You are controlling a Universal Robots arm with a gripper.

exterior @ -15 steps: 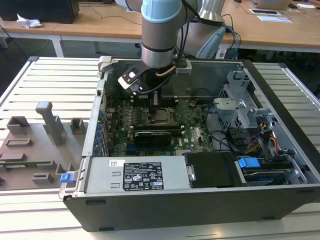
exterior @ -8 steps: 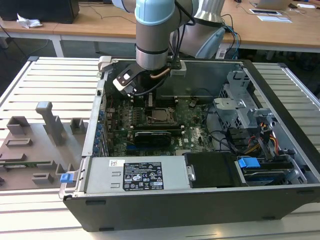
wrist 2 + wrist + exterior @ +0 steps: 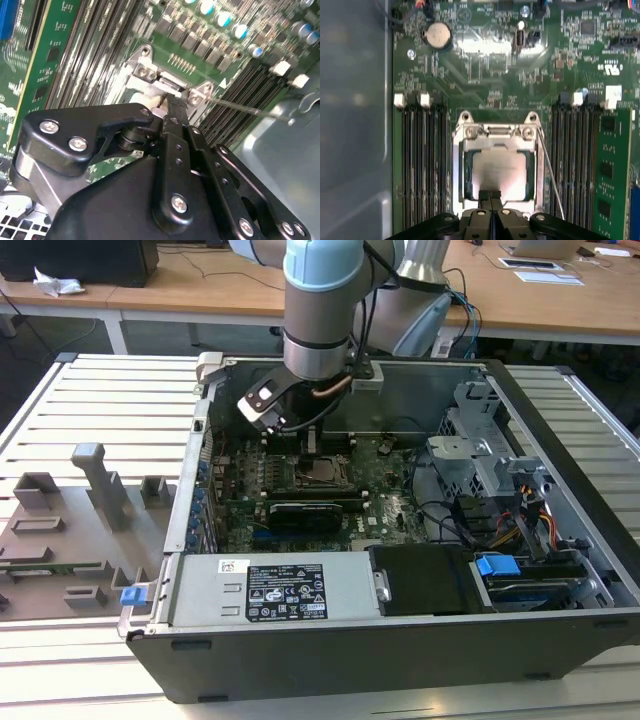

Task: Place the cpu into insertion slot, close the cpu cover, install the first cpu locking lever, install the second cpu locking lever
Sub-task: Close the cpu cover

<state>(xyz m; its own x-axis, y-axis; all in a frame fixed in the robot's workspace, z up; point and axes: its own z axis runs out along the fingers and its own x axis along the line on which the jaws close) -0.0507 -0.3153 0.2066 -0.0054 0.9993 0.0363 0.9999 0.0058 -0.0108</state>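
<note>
Pincer (image 3: 490,196) shut and empty, tips set down at the near edge of the chip socket.

Fingers (image 3: 484,201) pressed together with nothing gripped between them, as seen in the first wrist view; tips resting at the edge of the cover (image 3: 495,145), just over the rim of the chip (image 3: 499,170). Chip seated flat in the socket (image 3: 466,175), silvery top showing through the cover's window. Cover lying down flat around the chip. Thin wire lever (image 3: 551,175) slanting away from the cover's side, out over the neighbouring memory slots (image 3: 572,160). In the second wrist view, pincer tip (image 3: 167,101) touching the metal beside the cover's hinge screws, with the lever (image 3: 240,107) running outward from there. In the exterior view, pincer (image 3: 310,440) reaching down inside the open computer case (image 3: 560,420), directly above the socket (image 3: 318,472) on the green board (image 3: 390,490).
</note>
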